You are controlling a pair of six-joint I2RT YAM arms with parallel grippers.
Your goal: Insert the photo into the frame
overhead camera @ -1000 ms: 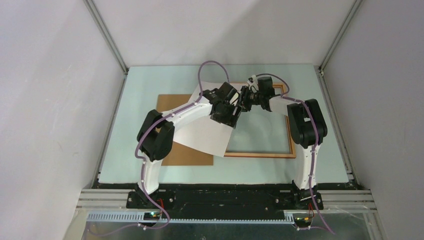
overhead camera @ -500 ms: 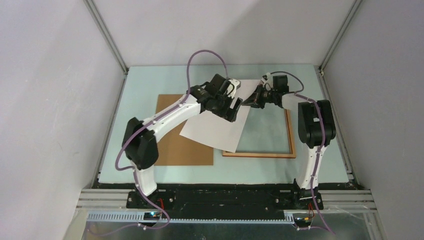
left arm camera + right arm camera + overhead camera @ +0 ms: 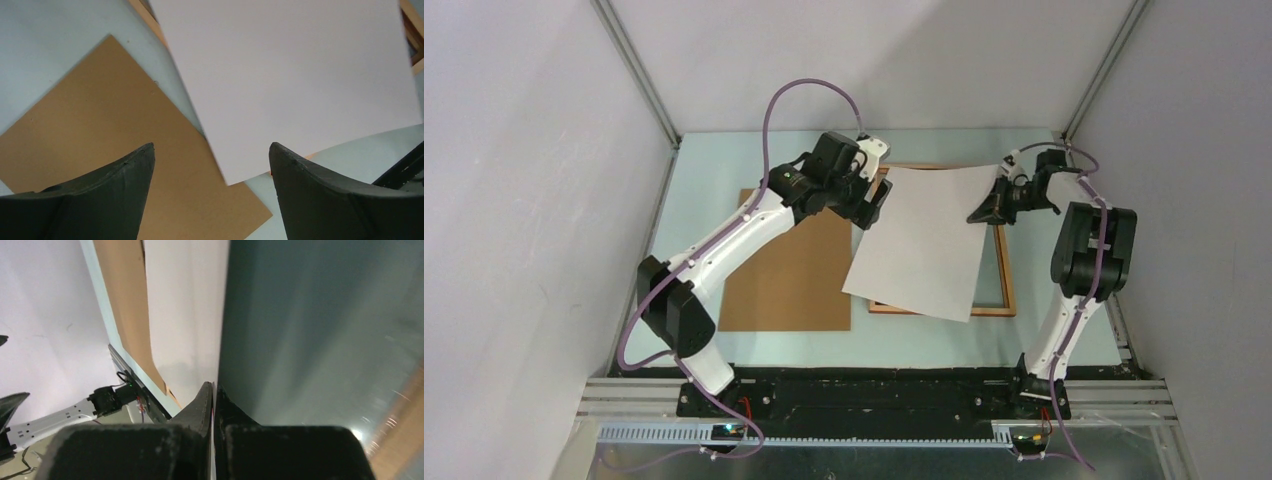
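White back up, the photo [image 3: 921, 240] is spread skewed over the frame [image 3: 1007, 280]. It covers most of it, with just bits of rail peeking out on the right, near and far sides and at the far left corner. Right gripper [image 3: 980, 214] is clamped tight on the photo's far right corner. Left gripper [image 3: 871, 205] hovers by the far left corner, fingers spread wide with nothing in them. Brown backing board [image 3: 789, 280] lies flat on the table [image 3: 724, 165], left of the frame.

Stretches white left arm [image 3: 724, 245] far-centre, black two-finger left gripper [image 3: 210, 150] spread wide, empty. Pinches black right gripper [image 3: 984, 212] shut on white-backed rectangular photo [image 3: 924, 240] edge, far right.
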